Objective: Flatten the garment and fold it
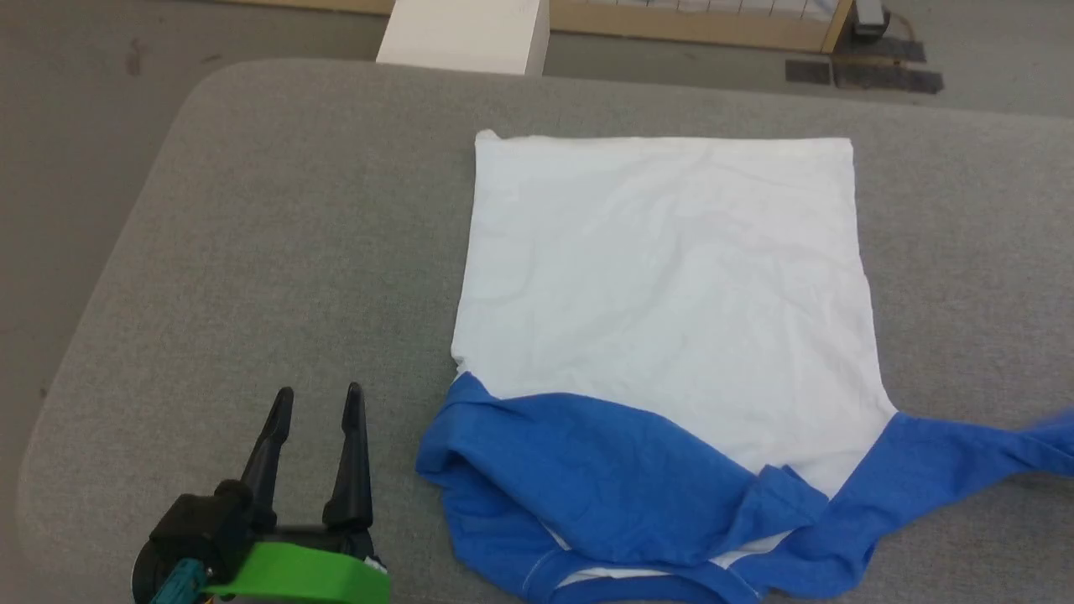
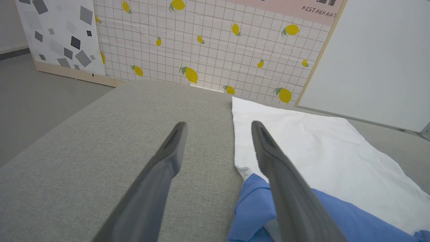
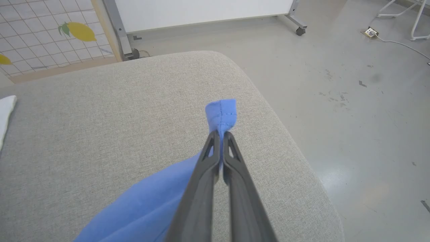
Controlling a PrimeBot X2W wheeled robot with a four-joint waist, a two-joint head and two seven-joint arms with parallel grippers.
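The garment [image 1: 663, 277] lies on the grey table, its white body spread flat toward the far side. Its blue upper part [image 1: 587, 478] is bunched and folded over at the near edge. One blue sleeve [image 1: 965, 457] stretches out to the right edge of the head view. My right gripper [image 3: 220, 134] is shut on the hem of that blue sleeve [image 3: 221, 112], held well above the table near its right corner. My left gripper [image 1: 317, 401] stands open over bare table, just left of the bunched blue part; in the left wrist view its right finger [image 2: 268, 151] overlaps the garment's edge [image 2: 248, 188].
The grey padded table [image 1: 277, 252] has rounded corners; its left edge and far edge drop to the floor. A white box [image 1: 466, 33] stands beyond the far edge. A lemon-patterned panel [image 2: 208, 50] and a white board [image 2: 379, 57] stand behind. Bare floor [image 3: 362, 101] lies right of the table.
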